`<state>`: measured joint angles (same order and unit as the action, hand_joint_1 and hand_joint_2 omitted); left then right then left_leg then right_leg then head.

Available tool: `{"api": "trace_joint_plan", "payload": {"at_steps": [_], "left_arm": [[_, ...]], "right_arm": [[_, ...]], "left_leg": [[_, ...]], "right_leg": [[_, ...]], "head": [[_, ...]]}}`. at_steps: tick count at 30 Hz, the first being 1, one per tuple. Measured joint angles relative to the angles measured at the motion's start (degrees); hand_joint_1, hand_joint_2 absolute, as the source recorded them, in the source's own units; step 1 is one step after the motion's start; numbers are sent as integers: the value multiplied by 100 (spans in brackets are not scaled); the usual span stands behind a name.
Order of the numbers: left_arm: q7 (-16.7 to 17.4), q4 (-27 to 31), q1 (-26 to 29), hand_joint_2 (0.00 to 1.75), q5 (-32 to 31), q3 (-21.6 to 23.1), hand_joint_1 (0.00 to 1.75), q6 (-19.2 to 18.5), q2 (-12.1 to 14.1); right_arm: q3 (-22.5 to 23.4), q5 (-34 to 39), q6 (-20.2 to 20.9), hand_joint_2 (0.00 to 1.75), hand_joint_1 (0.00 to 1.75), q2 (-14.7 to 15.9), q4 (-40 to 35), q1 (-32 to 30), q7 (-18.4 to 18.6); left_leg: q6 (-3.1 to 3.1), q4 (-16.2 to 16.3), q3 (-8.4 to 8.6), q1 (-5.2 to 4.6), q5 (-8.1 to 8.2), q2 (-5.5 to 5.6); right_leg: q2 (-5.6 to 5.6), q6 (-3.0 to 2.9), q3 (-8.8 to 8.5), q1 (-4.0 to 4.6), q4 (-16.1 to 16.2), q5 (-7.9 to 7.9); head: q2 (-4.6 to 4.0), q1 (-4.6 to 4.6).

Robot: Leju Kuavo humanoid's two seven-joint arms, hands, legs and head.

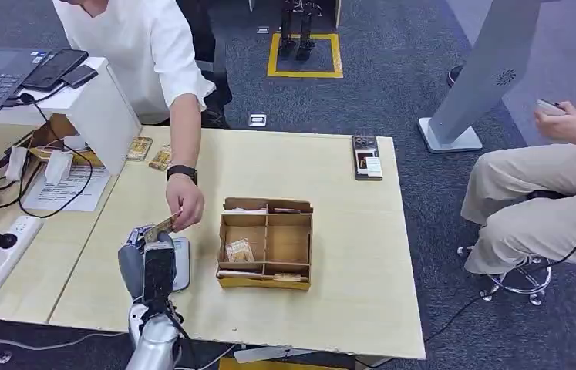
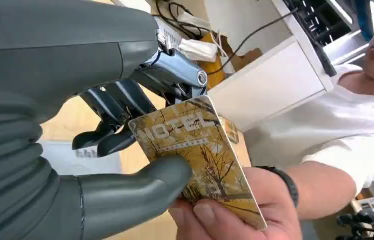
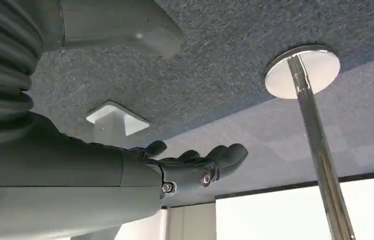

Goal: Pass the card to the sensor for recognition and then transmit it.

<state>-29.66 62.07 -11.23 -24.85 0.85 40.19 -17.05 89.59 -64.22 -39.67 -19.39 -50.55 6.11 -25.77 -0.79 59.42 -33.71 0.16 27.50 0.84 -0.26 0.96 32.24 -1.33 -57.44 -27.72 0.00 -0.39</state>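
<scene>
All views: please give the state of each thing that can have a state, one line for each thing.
Yellow hotel key card: pinched by the left hand, also held by the person's hand.
Left hand: holding the card.
Person's hand: gripping the card's far end.
Right hand: holds nothing, fingers apart.
Brown cardboard divided box: open-topped, cards inside.

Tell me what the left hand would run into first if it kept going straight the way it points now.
Likely the person's hand: it sits right ahead of the left hand, both already holding the card. Depth beyond that is unclear.

Wood table (image 1: 346, 254), grey carpet (image 1: 392, 85), white desk (image 1: 111, 116)
</scene>
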Motion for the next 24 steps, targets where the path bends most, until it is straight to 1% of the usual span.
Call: {"api": "trace_joint_plan", "payload": {"at_steps": [4,8,9,10,11,18,24], "left_arm": [[2,-139,-230,175,28,0,175,2,-37],[2,-218,-347,175,31,0,175,2,-63],[2,-238,-372,175,31,0,162,0,-66],[-2,-269,-403,175,33,0,12,0,-77],[-9,-293,-431,175,33,0,0,0,-81],[-146,-365,-520,175,-4,0,0,0,-111],[-192,-367,-520,175,-20,0,0,0,-111]], "right_arm": [[0,-7,0,175,0,0,24,6,-2],[0,-7,0,175,0,0,42,7,-9],[0,-9,0,175,0,0,48,9,-9],[0,-9,0,175,0,0,50,10,-13],[0,-9,0,175,0,0,55,13,-20],[0,-2,0,175,0,0,87,21,-66],[0,2,0,175,0,0,105,21,-66]], "left_leg": [[0,0,0,0,0,-1],[0,0,0,0,0,-2],[0,0,0,0,0,-2],[0,1,0,0,0,-2],[0,1,0,0,0,-2],[0,1,0,0,1,-3],[0,1,0,0,0,-3]], "right_leg": [[3,1,-1,0,0,2],[4,1,0,0,0,2],[4,1,0,0,0,2],[4,1,1,0,0,2],[4,1,1,0,0,1],[6,1,2,0,0,1],[6,1,2,0,0,1]], "head": [[2,0],[0,0],[0,0],[0,0],[0,0],[2,0],[2,0]]}}
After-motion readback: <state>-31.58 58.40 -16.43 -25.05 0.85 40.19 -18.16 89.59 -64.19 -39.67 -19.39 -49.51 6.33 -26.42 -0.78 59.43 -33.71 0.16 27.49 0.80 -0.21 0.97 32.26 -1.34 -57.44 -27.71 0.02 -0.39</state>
